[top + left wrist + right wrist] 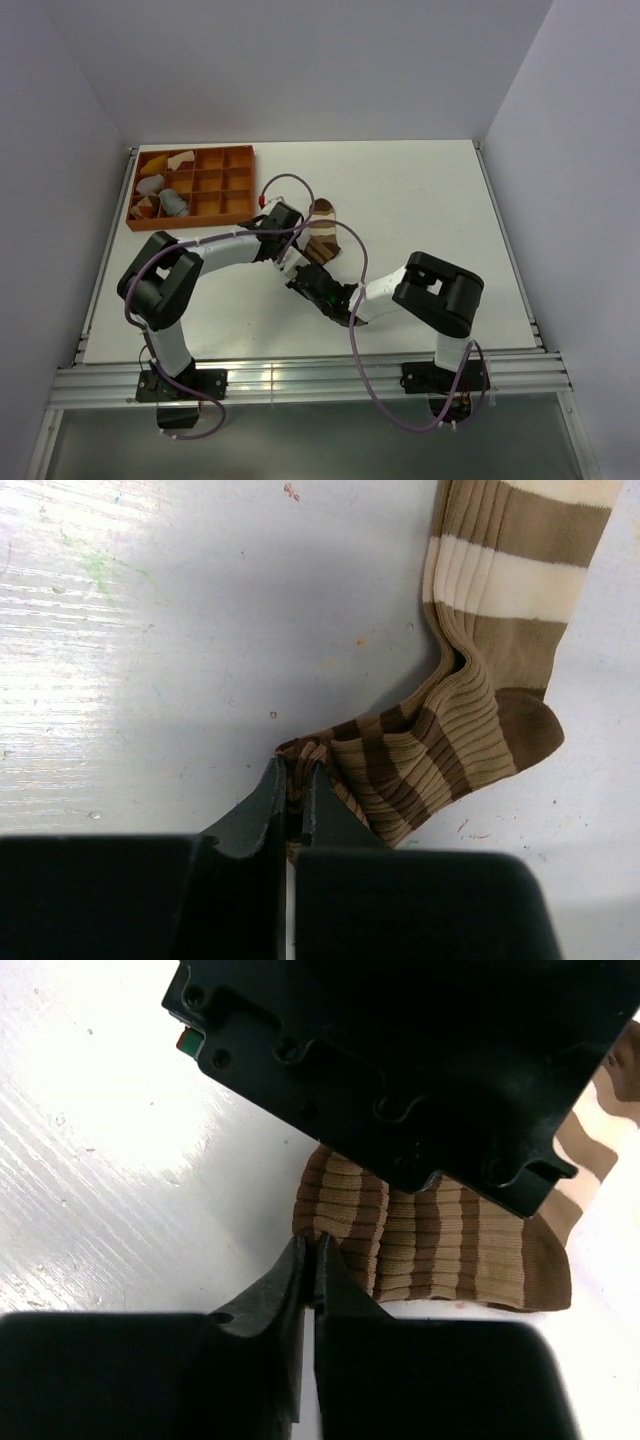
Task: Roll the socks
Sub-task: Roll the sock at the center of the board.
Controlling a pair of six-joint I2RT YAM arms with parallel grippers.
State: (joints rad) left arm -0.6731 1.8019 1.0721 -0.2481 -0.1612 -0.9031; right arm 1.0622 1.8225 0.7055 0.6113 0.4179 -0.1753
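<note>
Roll's just starting imo. Left pincer (295,780) and right pincer (310,1255) are both clamped shut on the near end of the brown sock (440,750), mid tabletop (430,200). Next: left pincer opens and grips again, right stays shut on the sock. Grey sock (175,203) looks parked in the tray (240,150), far left.

Ribbed cloth on a hard, worn white top.
The brown striped sock (480,730) is knitted cloth, ribbed and matt. The white table (150,630) looks hard and slightly glossy, with fine scratches and small stains. The left gripper (297,770) has fingers (255,815) of smooth matt black plastic.
</note>
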